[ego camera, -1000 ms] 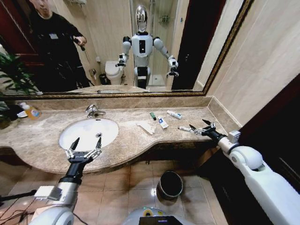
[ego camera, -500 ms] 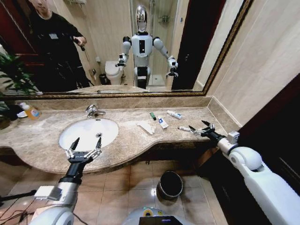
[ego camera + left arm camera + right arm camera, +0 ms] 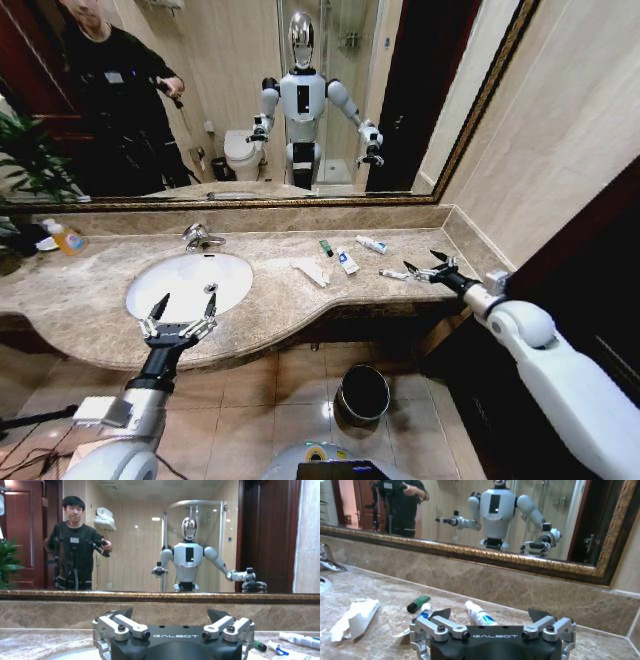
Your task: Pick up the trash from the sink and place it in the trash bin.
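The trash lies on the marble top to the right of the sink, not in the basin: a white paper wrapper, a dark-green piece, and white tubes with blue marks. A smaller tube lies just left of my right gripper, which is open low over the counter. My left gripper is open above the sink's front rim. The trash bin stands on the floor below the counter.
A chrome tap stands behind the basin. The yellow-orange bottle is at the counter's far left by a plant. A mirror and marble backsplash close the back, and a wall corner closes the right end. The floor around the bin is tiled.
My right gripper has crept slightly toward the back of the counter, staying open beside the small tube. The left arm and the trash have not moved.
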